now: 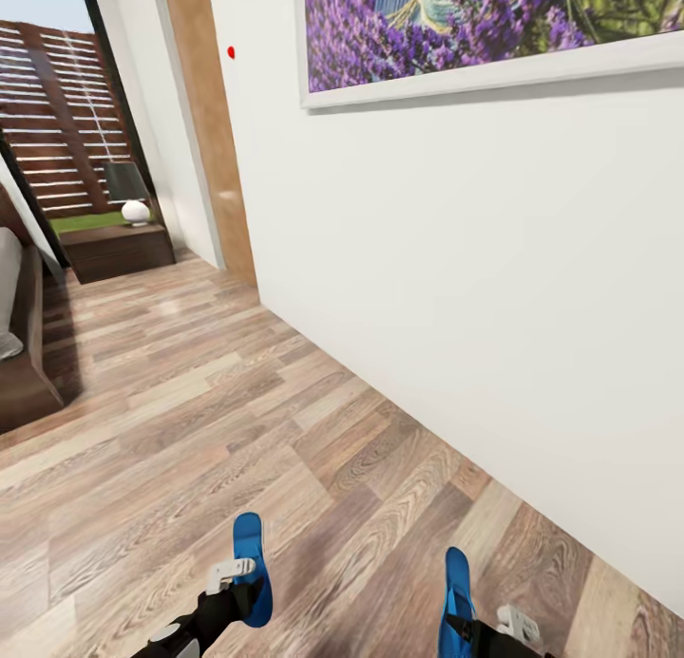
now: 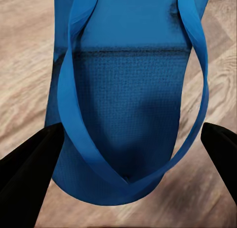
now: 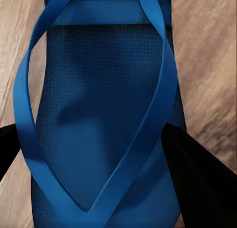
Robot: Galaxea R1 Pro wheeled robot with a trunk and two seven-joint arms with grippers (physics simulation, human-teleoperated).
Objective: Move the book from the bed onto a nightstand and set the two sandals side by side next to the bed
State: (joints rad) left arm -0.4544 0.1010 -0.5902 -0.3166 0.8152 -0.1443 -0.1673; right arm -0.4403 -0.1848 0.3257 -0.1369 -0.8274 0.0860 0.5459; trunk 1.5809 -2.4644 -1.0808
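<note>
Two blue sandals are carried above the wood floor (image 1: 190, 421) beside the white wall (image 1: 456, 259): left claw (image 1: 237, 582) grips the left sandal (image 1: 251, 568), right claw (image 1: 475, 625) the right sandal (image 1: 457, 596). Left wrist view: dark fingers (image 2: 29, 178) flank the sandal's sole. Right wrist view: fingers (image 3: 197, 183) clamp the sole.

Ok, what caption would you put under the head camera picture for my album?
Robot carries one blue sandal in its left gripper and another in its right gripper across the wood floor.
</note>
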